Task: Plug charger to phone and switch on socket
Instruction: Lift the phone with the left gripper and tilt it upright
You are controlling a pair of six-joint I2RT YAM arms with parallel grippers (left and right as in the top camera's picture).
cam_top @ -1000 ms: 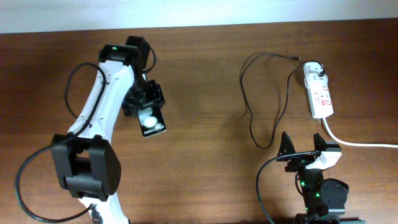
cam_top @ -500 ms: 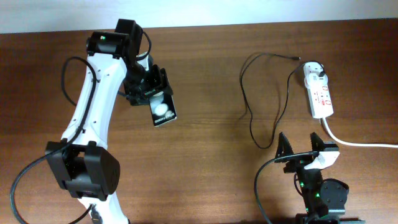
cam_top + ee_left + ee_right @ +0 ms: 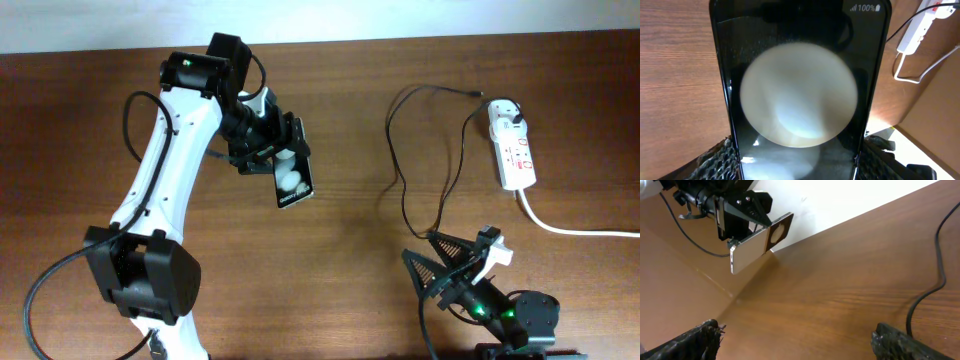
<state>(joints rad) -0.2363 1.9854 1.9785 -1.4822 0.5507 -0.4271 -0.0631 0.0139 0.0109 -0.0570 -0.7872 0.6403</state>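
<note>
From overhead, the left gripper clamped the phone by its upper end, left of centre, with its long axis running down the table and slightly right. The charger, a thin limp black cable, lay looped to the phone's right. Its white plug sat in the socket at the far right. The right gripper, spread wide, was nearer the cable.

In the left wrist view, the glossy phone filled the frame between ridged fingers.

In the right wrist view, the flat phone hung clear of the wood-grain table.
</note>
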